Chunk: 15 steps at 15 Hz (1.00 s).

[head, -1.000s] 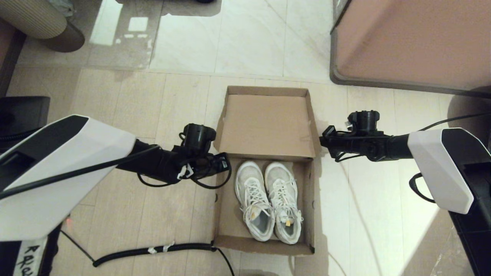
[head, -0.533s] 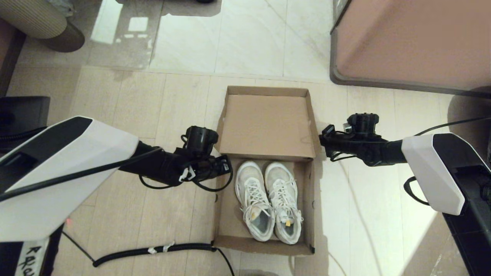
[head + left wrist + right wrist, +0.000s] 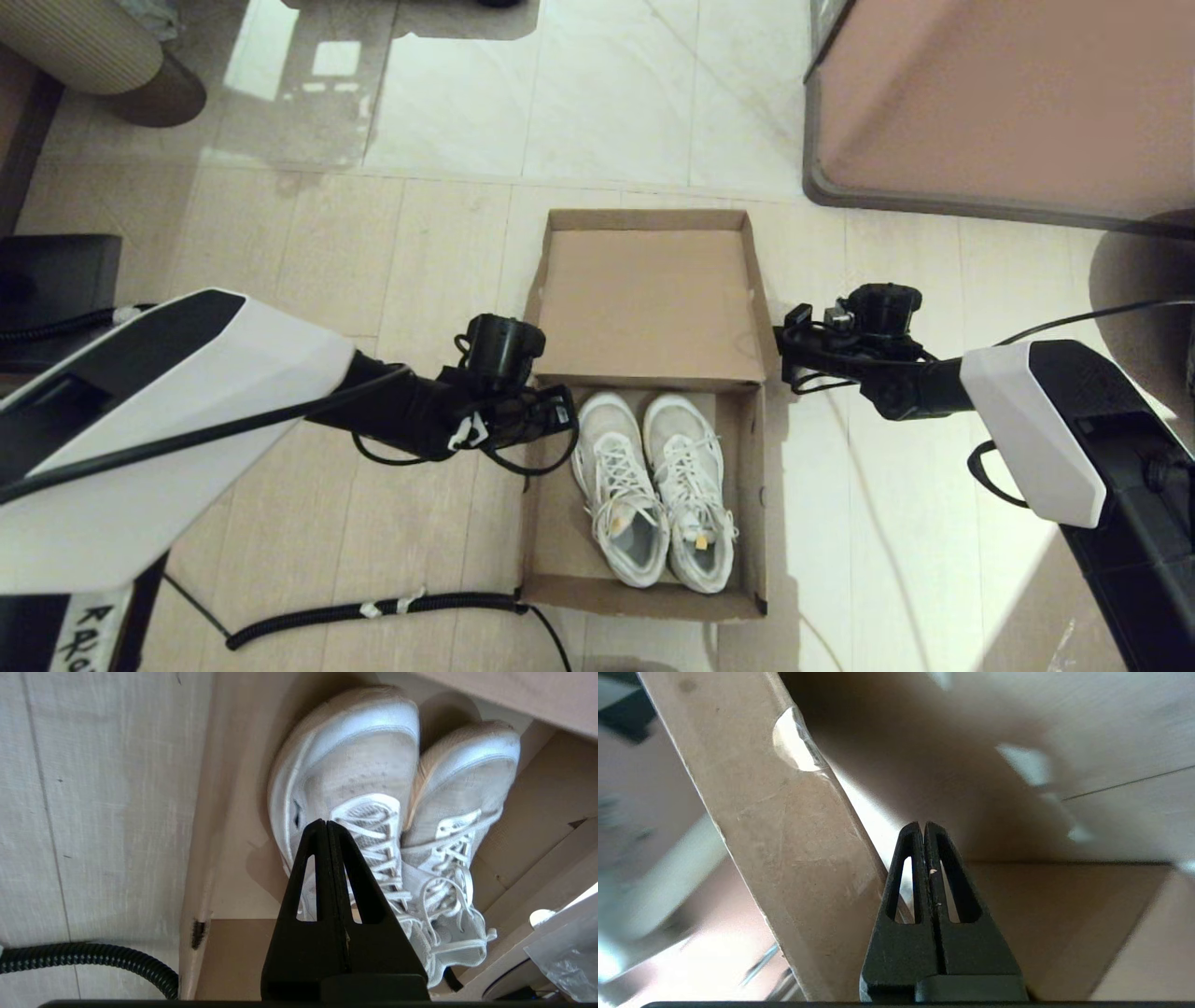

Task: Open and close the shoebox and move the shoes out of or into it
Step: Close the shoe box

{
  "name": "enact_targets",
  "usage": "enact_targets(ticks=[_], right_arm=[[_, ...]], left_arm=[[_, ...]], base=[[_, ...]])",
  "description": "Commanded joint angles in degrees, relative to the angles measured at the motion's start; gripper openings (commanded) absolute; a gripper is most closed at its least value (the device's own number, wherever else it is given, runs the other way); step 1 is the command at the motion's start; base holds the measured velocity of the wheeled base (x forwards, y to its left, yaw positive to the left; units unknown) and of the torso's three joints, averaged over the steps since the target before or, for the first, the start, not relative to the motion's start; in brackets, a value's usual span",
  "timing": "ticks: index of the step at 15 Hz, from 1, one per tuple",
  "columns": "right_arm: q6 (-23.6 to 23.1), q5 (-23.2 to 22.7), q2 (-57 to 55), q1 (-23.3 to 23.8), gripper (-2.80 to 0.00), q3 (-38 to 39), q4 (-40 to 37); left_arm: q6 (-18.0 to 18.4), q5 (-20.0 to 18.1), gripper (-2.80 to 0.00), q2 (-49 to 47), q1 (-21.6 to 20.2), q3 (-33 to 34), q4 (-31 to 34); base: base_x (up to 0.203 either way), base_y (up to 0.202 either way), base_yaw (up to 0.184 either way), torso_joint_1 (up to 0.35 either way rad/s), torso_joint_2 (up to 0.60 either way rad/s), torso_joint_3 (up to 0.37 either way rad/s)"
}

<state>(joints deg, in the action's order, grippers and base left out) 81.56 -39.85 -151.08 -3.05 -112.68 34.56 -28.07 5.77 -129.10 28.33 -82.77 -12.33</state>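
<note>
Head view: the shoebox [image 3: 644, 411], plain brown matte cardboard, sits on pale wood-grain floor planks [image 3: 308, 271] with its squarish lid [image 3: 644, 303] hinged back. Inside lie the 2 shoes [image 3: 653, 485], white mesh with criss-cross laces, side by side and touching. The left pincer [image 3: 565, 417], black tapered fingers pressed together, hangs over the box's left wall. The right pincer [image 3: 787, 338], also pressed together, sits just beside the lid's right edge.
</note>
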Motion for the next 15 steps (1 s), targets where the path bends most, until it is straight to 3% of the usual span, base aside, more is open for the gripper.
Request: enact_targets(ticks=[1, 4, 10, 15], right_arm=[[7.23, -3.04, -1.28, 0.58, -2.80, 0.00, 6.21], [16.72, -8.67, -3.19, 1.44, -2.80, 0.00, 16.16], [16.96, -16.72, -2.47, 2.34, -2.80, -0.33, 19.38], [16.88, -19.08, -1.54, 1.82, -2.80, -0.35, 19.84]], left_arm=[[-0.23, 0.12, -2.80, -0.80, 0.26, 0.07, -0.15], [-0.32, 0.12, -2.80, -1.15, 0.76, 0.51, -0.33], [-0.23, 0.03, -2.80, -2.12, 2.11, 2.35, -2.87], [-0.32, 0.12, -2.80, -2.12, 2.52, 3.09, -2.96]], base=[[0.000, 0.000, 0.000, 0.000, 0.00, 0.000], [0.000, 0.000, 0.000, 0.000, 0.00, 0.000], [0.000, 0.000, 0.000, 0.000, 0.00, 0.000], [0.000, 0.000, 0.000, 0.000, 0.00, 0.000]])
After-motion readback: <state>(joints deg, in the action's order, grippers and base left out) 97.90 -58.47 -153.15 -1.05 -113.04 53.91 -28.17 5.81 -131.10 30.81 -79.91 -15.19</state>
